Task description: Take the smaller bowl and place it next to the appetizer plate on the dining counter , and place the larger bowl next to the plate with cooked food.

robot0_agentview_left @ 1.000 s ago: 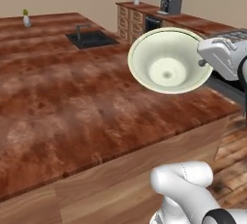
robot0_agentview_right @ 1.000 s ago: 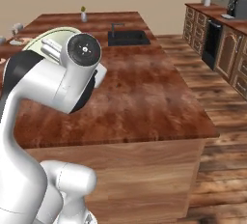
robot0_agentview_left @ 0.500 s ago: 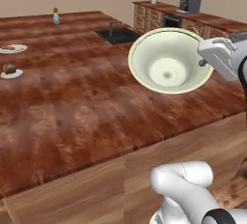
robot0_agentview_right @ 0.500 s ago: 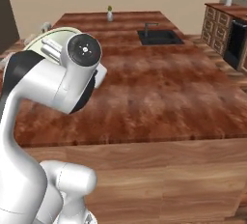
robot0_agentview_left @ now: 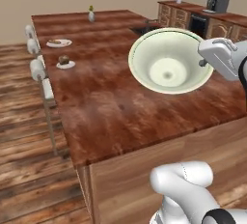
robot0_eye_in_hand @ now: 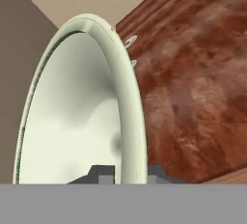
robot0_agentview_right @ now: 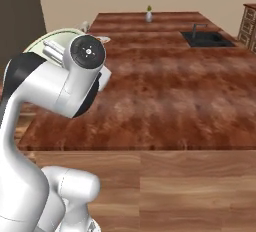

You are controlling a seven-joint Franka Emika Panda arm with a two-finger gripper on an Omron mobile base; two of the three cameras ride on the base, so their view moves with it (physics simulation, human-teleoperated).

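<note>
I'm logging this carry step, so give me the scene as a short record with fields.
held item: larger bowl, tipped on its side, rim clamped in the pincer
pincer: shut on the bowl's rim
dining counter: below the bowl, not touching it
plate with cooked food: far left edge, by the stools
appetizer plate: just nearer than that plate

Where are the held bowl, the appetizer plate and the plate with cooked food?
bowl (robot0_agentview_left: 166, 63), left base view, pale inside.
appetizer plate (robot0_agentview_left: 66, 65), left base view, white rim under the dark chunk.
plate with cooked food (robot0_agentview_left: 59, 43), left base view, near rim.
</note>
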